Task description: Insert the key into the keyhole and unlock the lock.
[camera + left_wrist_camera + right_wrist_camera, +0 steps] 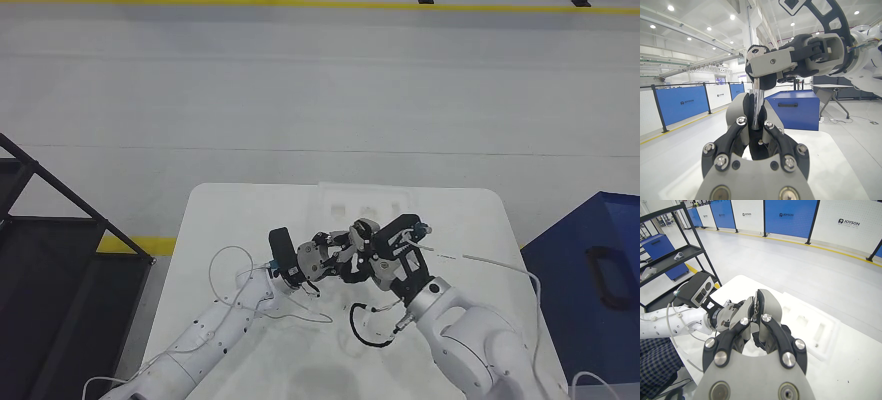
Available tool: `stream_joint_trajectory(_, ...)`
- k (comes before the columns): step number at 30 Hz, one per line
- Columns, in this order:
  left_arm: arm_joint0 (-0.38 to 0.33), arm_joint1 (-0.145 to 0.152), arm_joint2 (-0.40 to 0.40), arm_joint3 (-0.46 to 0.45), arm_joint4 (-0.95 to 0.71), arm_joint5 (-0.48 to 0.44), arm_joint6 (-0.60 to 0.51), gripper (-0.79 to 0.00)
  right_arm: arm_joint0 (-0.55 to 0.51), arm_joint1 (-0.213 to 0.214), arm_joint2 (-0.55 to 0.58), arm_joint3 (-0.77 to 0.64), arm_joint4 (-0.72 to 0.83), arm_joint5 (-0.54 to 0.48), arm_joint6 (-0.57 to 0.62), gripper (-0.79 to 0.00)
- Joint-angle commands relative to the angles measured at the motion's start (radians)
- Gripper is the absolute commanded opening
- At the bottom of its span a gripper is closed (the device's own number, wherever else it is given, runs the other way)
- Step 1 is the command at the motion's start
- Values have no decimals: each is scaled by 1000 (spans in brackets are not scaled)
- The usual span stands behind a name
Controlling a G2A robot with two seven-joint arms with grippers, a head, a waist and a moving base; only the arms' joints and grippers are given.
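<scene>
My left gripper [755, 100] is shut on a shiny chrome lock [756, 108], held upright above the white table [230, 210]. The right gripper [753, 65] comes in from the side, shut on the key [756, 83], whose blade meets the lock's top end. How deep the blade sits is hidden. In the right wrist view the key's metal head [755, 306] is pinched between the right gripper's [755, 298] pads, with the left gripper [740, 313] right behind it. From the top, the left gripper [322, 256] and right gripper [362, 242] meet over the table's middle.
A white foam tray [365, 200] with empty recesses lies just beyond the grippers. A black cable [365, 328] loops over the table near the right arm. A black shelf rack [40, 250] stands at the left, a blue cabinet [600, 270] at the right.
</scene>
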Motion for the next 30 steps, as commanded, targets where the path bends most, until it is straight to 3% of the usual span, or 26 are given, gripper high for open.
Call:
stream_joint_trajectory(1,1,-1,-2,-1,2,-2,-1,-785,3,-1,0,3,-2,0,5,-785)
stream_joint_trajectory(3,2,-2,-5,-2,4,-3,-2,-785,5,-2,0,4,-2,-2,13,-785)
stream_joint_trajectory(4,3,-2,-6,-2,4,-4,-3,-785,6,-2,0,4,-2,-4,18,-714)
stream_joint_trajectory(6,4,-3,-9,-3,9,-4,-3,-785,8,-3,4,2,2,-5,24,0)
stream_joint_trajectory(15,7,-6,-21,-5,17,-21,-7,-785,12,-2,46,-24,3,-40,36,0)
stream_joint_trajectory(24,-20,5,-55,6,54,-135,-51,-785,75,17,117,3,164,-333,231,0)
stream_joint_trajectory(30,-56,28,-104,12,105,-277,-105,-785,115,32,177,17,300,-435,396,0)
